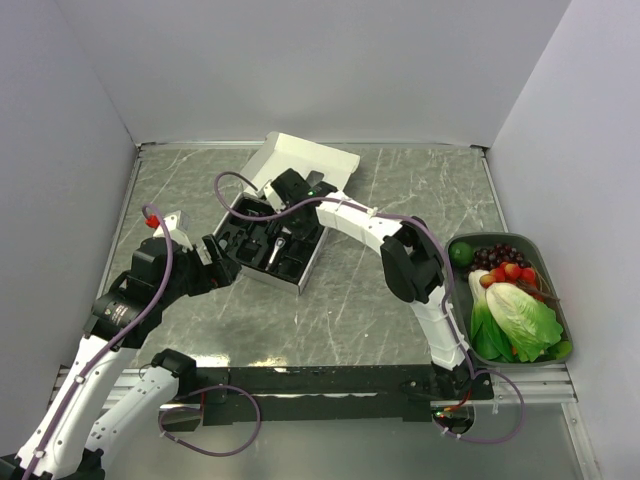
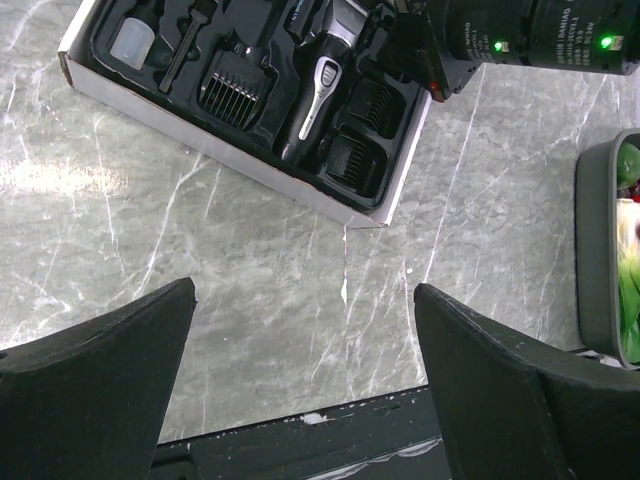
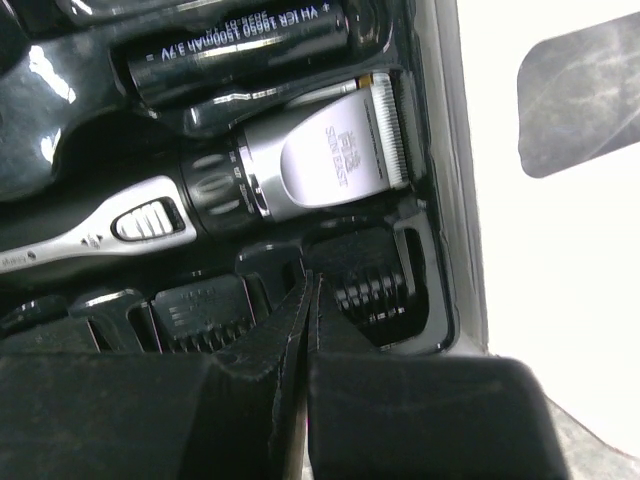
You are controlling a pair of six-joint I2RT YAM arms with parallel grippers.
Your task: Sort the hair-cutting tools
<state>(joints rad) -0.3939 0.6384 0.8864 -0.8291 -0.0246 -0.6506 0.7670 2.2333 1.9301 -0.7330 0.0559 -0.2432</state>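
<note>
The black hair clipper [image 3: 300, 170] with its silver blade end lies in the black tray of the white box [image 1: 312, 262]; it also shows in the left wrist view [image 2: 318, 90]. Black comb attachments [image 3: 375, 290] [image 2: 228, 88] sit in tray slots beside it. My right gripper [image 3: 312, 290] is shut, fingertips pressed together with nothing between them, low over the slots between two attachments; from above it [image 1: 297, 205] hangs over the tray's far end. My left gripper [image 2: 305, 290] is open and empty above the bare table, near the box's left side [image 1: 222, 262].
A cylindrical battery [image 3: 240, 50] lies in the tray above the clipper. The box lid [image 1: 305, 160] stands open at the back. A dark bin [image 1: 553, 275] of vegetables and fruit stands at the right. White walls enclose the marble table [image 1: 380, 310].
</note>
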